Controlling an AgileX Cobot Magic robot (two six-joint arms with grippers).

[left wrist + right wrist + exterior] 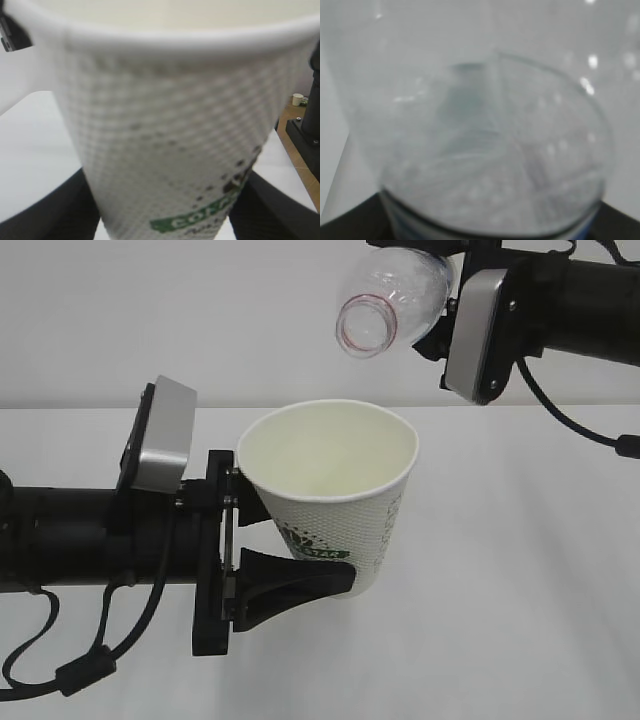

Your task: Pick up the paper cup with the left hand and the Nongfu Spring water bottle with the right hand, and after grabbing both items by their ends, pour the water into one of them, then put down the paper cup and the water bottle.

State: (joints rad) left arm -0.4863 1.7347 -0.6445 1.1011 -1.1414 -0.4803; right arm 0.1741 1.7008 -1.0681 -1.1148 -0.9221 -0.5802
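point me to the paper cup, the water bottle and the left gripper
paper cup (345,502), exterior view, on its textured white wall below the rim.
water bottle (395,302), exterior view, on the clear tilted shoulder behind the open mouth.
left gripper (290,575), exterior view, on the black finger clamped against the cup's lower wall.

The paper cup (170,135) fills the left wrist view, blurred by closeness, its rolled rim across the top and a green logo low on its dotted wall. Black fingers (55,210) flank its base on both sides.
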